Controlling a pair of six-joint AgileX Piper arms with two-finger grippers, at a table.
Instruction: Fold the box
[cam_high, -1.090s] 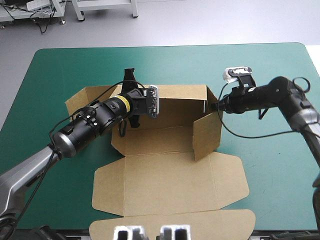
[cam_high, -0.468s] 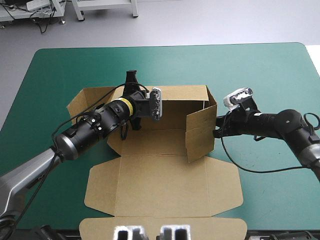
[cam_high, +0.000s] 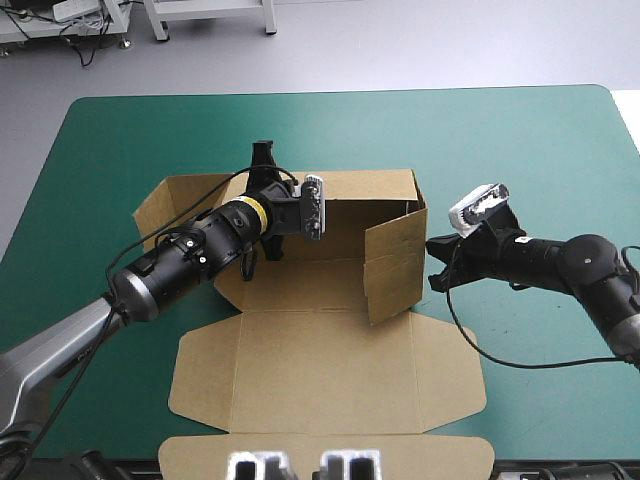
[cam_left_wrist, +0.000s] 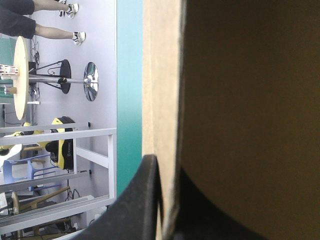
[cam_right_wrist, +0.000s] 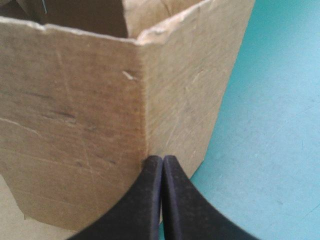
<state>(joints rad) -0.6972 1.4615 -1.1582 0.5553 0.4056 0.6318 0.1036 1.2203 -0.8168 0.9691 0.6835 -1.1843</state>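
Overhead: brown box sits mid-table on the teal-green cover, back and right walls raised, lid flat toward the near edge. Left wrist: left gripper clamped on a raised wall's edge. Right wrist: right gripper fingers pressed together, tips touching the right wall's outer crease.

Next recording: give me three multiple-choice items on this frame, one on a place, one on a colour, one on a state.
1. The right gripper is: A inside the box; B outside its right wall; C over its lid.
2. The table cover is: A red; B teal-green; C white.
3. The left gripper is: A open; B shut on nothing; C shut on the box.
B: it meets the wall's outer fold. B: the high view shows it. C: board sits between its fingers.
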